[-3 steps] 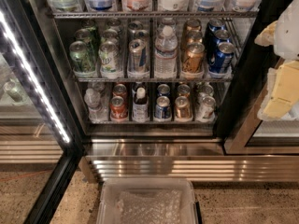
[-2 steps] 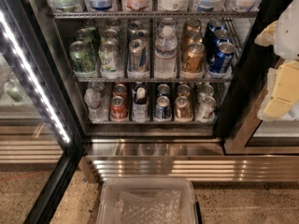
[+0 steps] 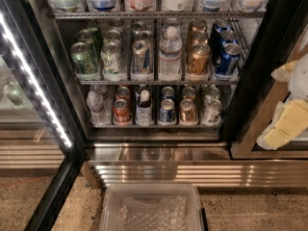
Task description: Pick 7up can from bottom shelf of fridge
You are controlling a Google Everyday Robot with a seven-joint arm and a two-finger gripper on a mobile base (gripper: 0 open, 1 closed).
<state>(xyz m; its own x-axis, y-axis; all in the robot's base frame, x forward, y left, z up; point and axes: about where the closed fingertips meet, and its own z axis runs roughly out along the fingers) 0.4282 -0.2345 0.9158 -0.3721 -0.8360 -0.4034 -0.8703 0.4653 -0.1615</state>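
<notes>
**On the move: the pincer is still outside the fridge**

Across the last second the pincer has been moving. No can is shifting, and the pincer (image 3: 284, 129) is sinking lower at the right edge of the camera view. It is still outside the fridge (image 3: 248, 81), beside the black frame and well apart from the cans. Its jaws are apart.

The 7up can (image 3: 211, 110) is standing upright at the right end of the front row on the bottom shelf (image 3: 154, 125). It is just beside the bronze can (image 3: 187, 111), with the blue can (image 3: 167, 110) further left.

By my judgement the reach is already beginning. The pincer is going to have to travel left, into the fridge, and approach squarely to avoid knocking the bronze neighbour.
</notes>
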